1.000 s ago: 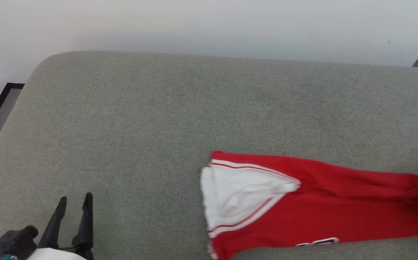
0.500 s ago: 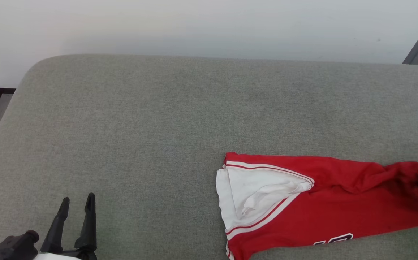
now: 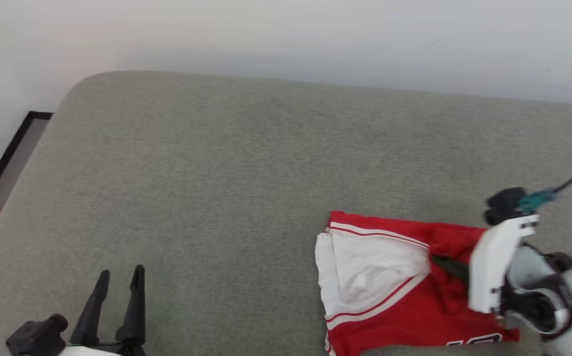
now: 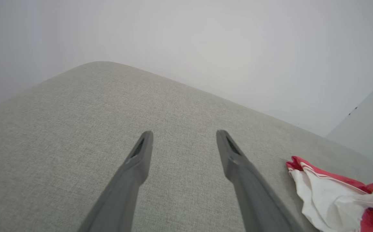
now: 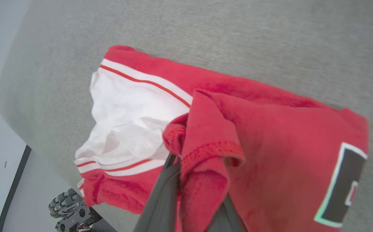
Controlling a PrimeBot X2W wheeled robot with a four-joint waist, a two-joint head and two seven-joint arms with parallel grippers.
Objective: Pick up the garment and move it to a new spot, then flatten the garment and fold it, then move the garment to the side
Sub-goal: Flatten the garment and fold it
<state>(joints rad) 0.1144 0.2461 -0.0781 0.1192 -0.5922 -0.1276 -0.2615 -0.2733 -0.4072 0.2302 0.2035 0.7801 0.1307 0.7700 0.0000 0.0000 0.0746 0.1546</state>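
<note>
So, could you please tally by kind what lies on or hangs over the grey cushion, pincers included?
Garments: 1, the red and white garment
Pincers: 2, the left pincer, open, and the right pincer, shut on the garment
Total: 3

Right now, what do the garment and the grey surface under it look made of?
Garment: thin, soft knit, probably synthetic sportswear; matte, limp folds, stitched hem. Grey surface: woven upholstery cloth, matte; fine weave visible, rounded padded-looking corner.
</note>
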